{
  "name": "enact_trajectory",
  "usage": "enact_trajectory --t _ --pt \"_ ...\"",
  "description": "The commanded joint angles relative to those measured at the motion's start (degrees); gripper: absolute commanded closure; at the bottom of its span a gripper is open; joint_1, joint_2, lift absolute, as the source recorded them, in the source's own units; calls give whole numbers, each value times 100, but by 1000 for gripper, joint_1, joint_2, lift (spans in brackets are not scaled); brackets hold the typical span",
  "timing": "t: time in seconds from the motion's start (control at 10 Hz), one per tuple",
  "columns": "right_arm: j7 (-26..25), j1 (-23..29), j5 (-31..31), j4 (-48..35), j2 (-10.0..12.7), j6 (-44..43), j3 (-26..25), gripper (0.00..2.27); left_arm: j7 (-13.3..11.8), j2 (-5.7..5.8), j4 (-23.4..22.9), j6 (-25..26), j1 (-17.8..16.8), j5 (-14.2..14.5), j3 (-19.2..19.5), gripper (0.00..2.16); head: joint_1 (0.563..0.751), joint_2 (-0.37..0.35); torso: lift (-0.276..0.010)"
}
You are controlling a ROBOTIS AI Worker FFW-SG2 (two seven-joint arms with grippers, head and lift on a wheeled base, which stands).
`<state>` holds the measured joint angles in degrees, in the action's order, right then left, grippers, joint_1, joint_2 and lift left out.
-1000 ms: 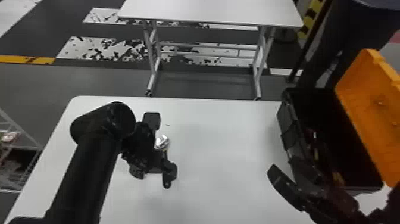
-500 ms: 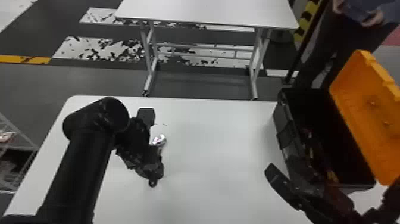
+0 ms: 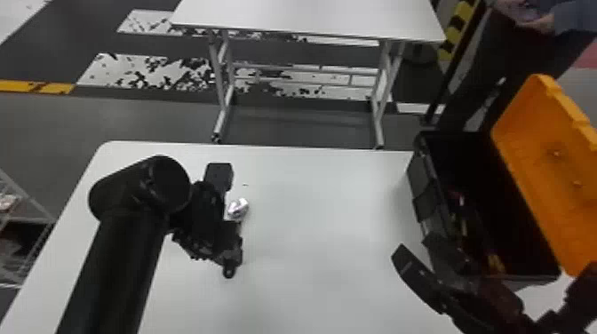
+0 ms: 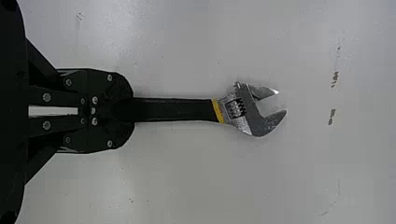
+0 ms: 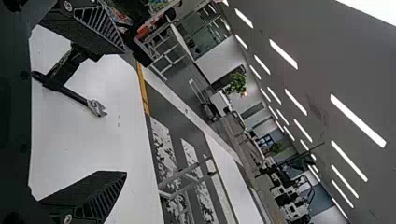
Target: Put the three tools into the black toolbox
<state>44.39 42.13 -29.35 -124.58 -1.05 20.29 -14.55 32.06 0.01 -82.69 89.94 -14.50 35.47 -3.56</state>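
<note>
Across the lower part of the head view we see the white tabletop, with the black toolbox at its right, orange lid raised. Inside lie some reddish and yellowish items, perhaps the other tools; we can't make them out. At lower right, the right gripper sits beside the box, fingers spread wide with nothing between them. Left of centre, the left gripper pinches the adjustable wrench by its dark handle, metal head jutting out. Whether it is clear of the tabletop, we can't tell. We judge that the heavy head could twist the handle in the fingers, or catch the box wall if carried too low. The right gripper, parked so near, could also get bumped on the way in.
</note>
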Motion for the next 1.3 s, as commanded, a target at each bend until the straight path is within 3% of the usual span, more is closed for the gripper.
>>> enact_trajectory --t 0.0,0.2,0.3,0.4,0.6,0.7,0.8,0.9,1.0,1.2 --pt "-9 -29 26 30 0 6 49 76 142 -16 -775 9 281 92 -189 1362 695 -45 -51" --pt "-26 -100 193 65 0 41 233 76 344 -16 -1892 9 738 241 -418 1362 695 -55 -51" --pt "-35 -135 246 65 0 182 295 76 256 -16 -2472 9 1020 259 -523 1362 695 -63 -51" --pt "-53 -196 264 65 0 357 312 76 -113 -16 -3052 9 1318 250 -567 1359 695 -66 -51" --pt "-79 -293 387 65 0 639 426 76 -1466 -16 -3957 9 1907 224 -242 1362 695 -127 -51" --pt "-106 -319 518 65 -9 709 541 76 -2292 -16 -4221 9 2189 224 118 1362 695 -151 -51" --pt "-167 -355 633 65 0 779 629 76 -2811 -16 -4476 9 2426 233 303 1362 695 -155 -51" --pt "-202 -425 756 65 0 938 717 76 -3048 -16 -4607 9 2567 233 364 1362 695 -150 -51" --pt "-255 -478 861 56 -9 1008 813 76 -3461 -16 -4660 9 2742 233 505 1362 695 -136 -51" --pt "-273 -724 1002 -5 -18 1430 796 76 -4498 -16 -4669 9 2944 136 637 1362 695 -130 -51"
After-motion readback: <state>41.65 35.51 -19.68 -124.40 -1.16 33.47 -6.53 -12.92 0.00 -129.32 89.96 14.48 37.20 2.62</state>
